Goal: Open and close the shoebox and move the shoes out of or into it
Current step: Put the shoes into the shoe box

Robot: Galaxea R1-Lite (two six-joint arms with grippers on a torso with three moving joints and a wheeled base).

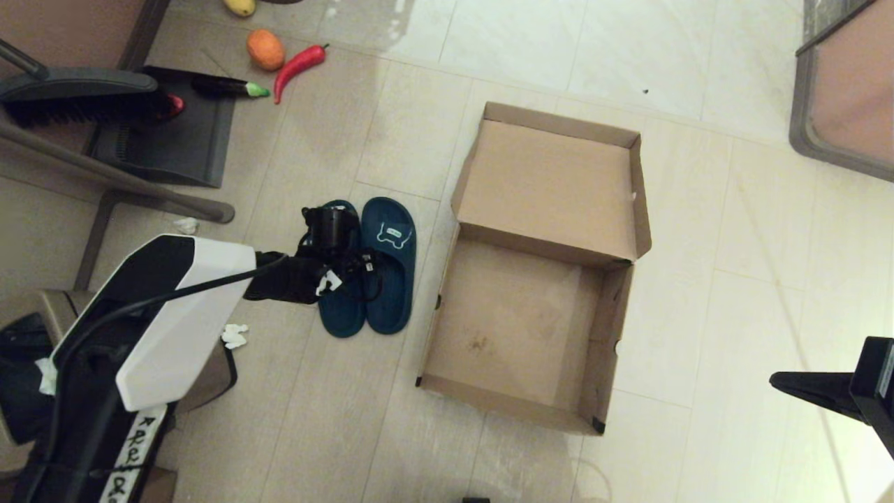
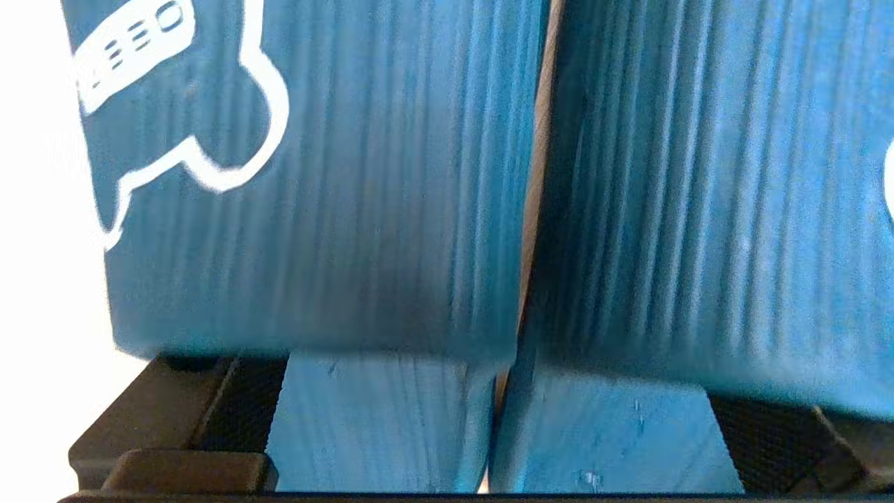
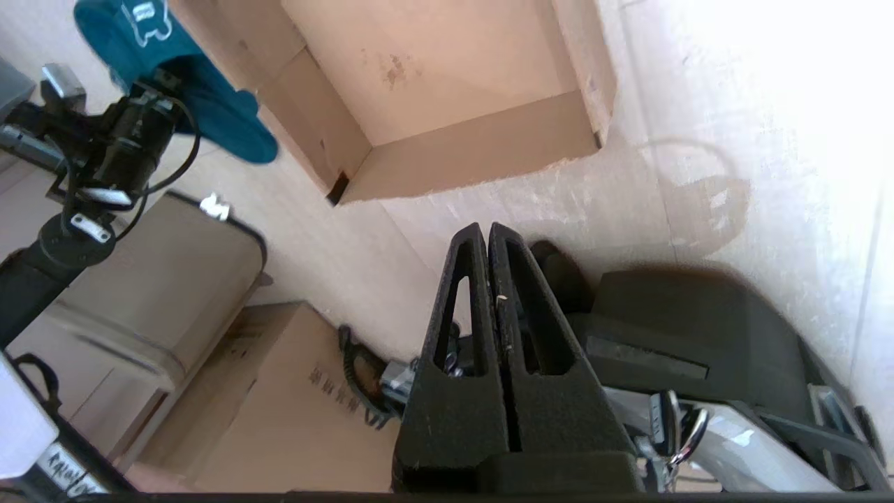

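Cardboard fills the middle of the floor: the shoebox (image 1: pixel 531 328) stands open, its hinged lid (image 1: pixel 552 185) folded back on the far side, its brown bottom bare but for a faint stain. Just to its left the shoes (image 1: pixel 380 265) lie side by side on the tiles, two dark teal slides with their toes pointing far, the right one showing a white-outlined bear patch on its strap. The left gripper (image 1: pixel 342 269) is down over the pair, mostly above the left slide and reaching across the seam where the two meet. From the left wrist view its jaws stand spread wide, one black finger (image 2: pixel 230 412) outside one strap and the other at the outer side of the second, so both straps sit between them; whether the pads already press the rubber cannot be told. The right gripper (image 3: pixel 489 241) is parked at the near right of the scene, well apart from the box, its jaws pressed together on nothing. Farther left, a dustpan (image 1: pixel 167 126) and a brush (image 1: pixel 84 98) rest by a chair leg, with a toy eggplant (image 1: pixel 227 87), a red chilli (image 1: pixel 300 66) and an orange fruit (image 1: pixel 265 49) on the floor beyond. A tan bin (image 3: pixel 147 300) stands near the left arm's base.
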